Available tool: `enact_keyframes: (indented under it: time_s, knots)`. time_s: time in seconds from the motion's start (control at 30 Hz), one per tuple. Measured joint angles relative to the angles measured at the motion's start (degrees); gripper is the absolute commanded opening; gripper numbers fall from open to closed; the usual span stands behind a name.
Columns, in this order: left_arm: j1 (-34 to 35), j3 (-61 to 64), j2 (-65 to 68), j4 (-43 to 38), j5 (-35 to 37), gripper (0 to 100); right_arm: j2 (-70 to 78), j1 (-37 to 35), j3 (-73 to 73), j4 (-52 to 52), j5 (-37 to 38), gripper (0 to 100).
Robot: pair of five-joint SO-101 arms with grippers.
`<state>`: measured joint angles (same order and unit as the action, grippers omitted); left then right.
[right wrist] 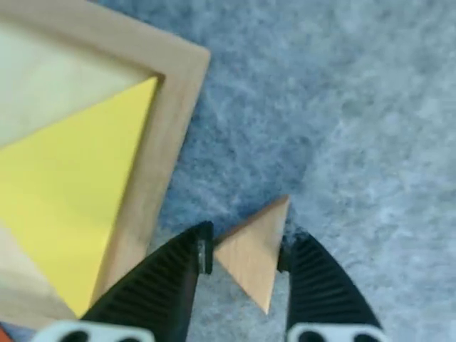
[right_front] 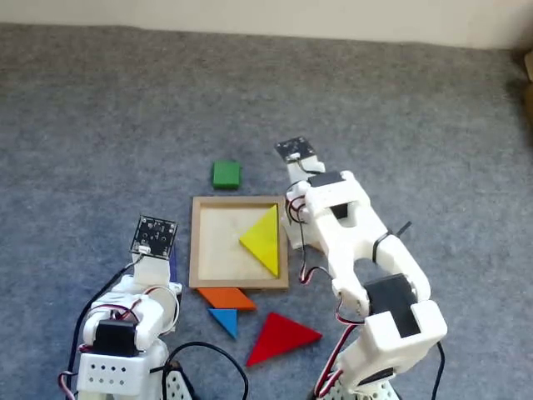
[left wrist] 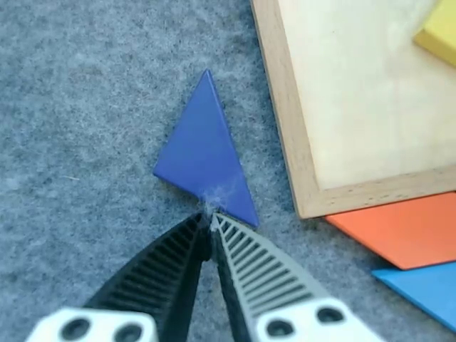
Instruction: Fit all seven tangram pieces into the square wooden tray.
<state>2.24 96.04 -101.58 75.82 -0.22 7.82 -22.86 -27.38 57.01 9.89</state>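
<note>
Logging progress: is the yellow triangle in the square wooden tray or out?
In. The yellow triangle lies flat inside the square wooden tray.

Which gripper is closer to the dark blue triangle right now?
Left. The left gripper, shut, has its tips at the dark blue triangle, just outside the tray. The right gripper is on the tray's opposite side, closing around a tan triangle.

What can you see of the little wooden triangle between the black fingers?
The little wooden triangle is flat, pale and unpainted, like plain wood. It sits just outside the tray, apart from its wall, over the grey carpet. The right gripper has one black finger at each side, and both seem to touch its edges. I cannot tell whether it rests on the carpet or is lifted.
</note>
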Motion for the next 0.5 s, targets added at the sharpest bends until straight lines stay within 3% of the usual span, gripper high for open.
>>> enact_keyframes:
  time_s: [0.13,0.5]
  knots:
    - [0.0,0.0,0.0,0.0,0.0,0,-1.14,0.18,-0.18,0.0,0.7,7.4]
    - [0.0,0.0,0.0,0.0,0.0,0,-11.78,-0.88,-0.79,0.53,11.34,7.4]
